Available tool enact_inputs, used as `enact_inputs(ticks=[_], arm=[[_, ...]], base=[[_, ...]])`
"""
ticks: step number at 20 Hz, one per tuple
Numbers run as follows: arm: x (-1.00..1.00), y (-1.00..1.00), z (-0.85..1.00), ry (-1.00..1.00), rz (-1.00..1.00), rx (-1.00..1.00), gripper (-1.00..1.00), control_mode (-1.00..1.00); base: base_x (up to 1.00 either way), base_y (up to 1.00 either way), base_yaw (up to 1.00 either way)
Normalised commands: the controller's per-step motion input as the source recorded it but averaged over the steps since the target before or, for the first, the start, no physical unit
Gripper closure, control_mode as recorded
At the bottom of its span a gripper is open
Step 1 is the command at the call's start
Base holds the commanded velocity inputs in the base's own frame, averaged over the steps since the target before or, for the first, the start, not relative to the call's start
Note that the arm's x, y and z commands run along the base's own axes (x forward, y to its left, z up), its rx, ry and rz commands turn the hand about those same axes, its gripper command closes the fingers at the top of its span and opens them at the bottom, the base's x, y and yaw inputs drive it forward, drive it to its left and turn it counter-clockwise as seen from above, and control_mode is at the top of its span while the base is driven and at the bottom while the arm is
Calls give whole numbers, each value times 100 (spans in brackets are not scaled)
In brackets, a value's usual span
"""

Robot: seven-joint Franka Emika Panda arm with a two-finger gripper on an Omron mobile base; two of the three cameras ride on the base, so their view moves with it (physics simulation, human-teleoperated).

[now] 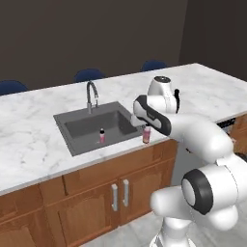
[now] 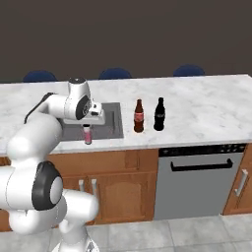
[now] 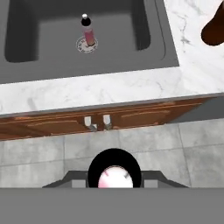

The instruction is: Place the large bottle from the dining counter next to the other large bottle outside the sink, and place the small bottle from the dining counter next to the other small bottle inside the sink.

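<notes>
Left base view: tool (image 1: 146, 126) is gripping the small bottle (image 1: 146, 134), jaws closed on it, hanging at the sink's (image 1: 67, 118) front right rim. Other small bottle (image 1: 102, 136) is standing inside the basin.

Right base view: large bottle (image 2: 159, 114) is already standing just beside the other large bottle (image 2: 139, 116) on the surface (image 2: 206, 113), a pairing left base view isn't giving.

Hand view: looking down on the basin bottle at the drain. Est. step: carrying small bottle in. Next: move over basin, lower beside its twin, release.

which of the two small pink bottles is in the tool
The one at the sink's front edge, gripped in the shut tool; the other stands in the sink.
</notes>
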Motion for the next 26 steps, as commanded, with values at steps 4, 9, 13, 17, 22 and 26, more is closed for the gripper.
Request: enact_inputs(ticks=[4,9,13,17,22,26], arm=[[0,0,0,0,0,0,100,100],[0,0,0,0,0,0,100,100],[0,0,0,0,0,0,100,100],[0,0,0,0,0,0,100,100],[0,0,0,0,0,0,100,100],[0,0,0,0,0,0,100,100]], base=[[76,86,0],[68,13,14],[8,-26,31],[0,-2,18],[0,0,0],[0,0,0]])
